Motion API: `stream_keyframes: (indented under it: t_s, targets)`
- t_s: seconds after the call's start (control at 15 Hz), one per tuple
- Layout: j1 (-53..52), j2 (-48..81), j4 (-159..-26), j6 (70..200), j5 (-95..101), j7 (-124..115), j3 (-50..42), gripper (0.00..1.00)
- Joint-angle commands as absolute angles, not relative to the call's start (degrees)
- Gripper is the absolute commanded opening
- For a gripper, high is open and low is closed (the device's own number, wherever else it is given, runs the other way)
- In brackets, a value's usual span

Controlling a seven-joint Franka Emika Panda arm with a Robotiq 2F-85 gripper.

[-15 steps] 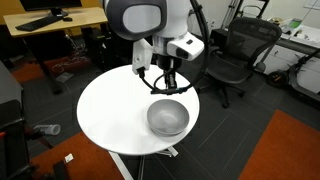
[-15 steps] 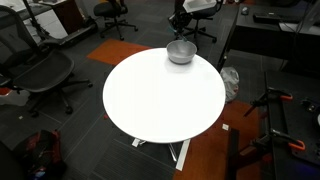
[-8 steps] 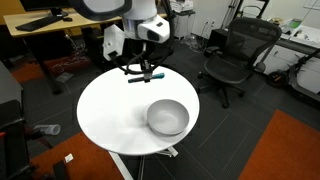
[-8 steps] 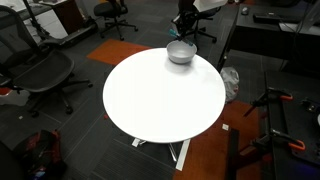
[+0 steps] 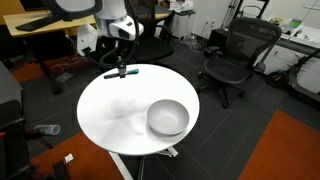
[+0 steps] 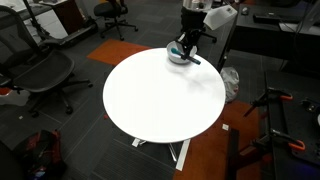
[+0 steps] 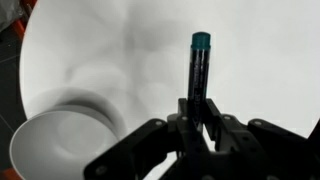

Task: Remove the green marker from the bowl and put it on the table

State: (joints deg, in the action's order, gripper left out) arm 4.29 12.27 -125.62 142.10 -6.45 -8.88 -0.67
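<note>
Pincer [image 5: 121, 71] is clamping the green marker [image 5: 128, 72] between nearly closed fingers. It is holding the pen level over the table [image 5: 105, 115], high above roughly its middle. In the wrist view the pincer [image 7: 200, 118] is showing the green marker [image 7: 199, 70] sticking out ahead of the fingertips over bare white top, its teal end farthest away.

Under and ahead of the pincer the table [image 6: 150, 100] is offering a wide bare surface, with nothing lying between the fingers and the top. Beyond the rim behind the pincer, the desk and a dark clutter of cables are crowding the floor. Well off to the side, past the bowl, a black office chair [image 5: 236, 55] is standing clear of the table's edge. Another chair [image 6: 42, 70] is sitting across the table, far from the pincer [image 6: 181, 49].

Beside the pincer, toward the opposite rim, the bowl [image 5: 167, 118] is sitting upright and apart from the marker. In the wrist view the bowl [image 7: 55, 145] is lying down and to one side of the fingers. In an exterior view the arm is partly covering the bowl [image 6: 176, 55].
</note>
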Motion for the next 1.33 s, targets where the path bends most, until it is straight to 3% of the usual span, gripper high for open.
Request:
stream_keyframes:
  t_s: [0.0, 1.27]
  targets:
    - [2.63, 8.93, -130.56, 143.93, -9.09, -5.43, 0.79, 0.05]
    - [-5.04, 17.15, -136.81, 162.81, -9.24, -10.97, 2.94, 0.05]
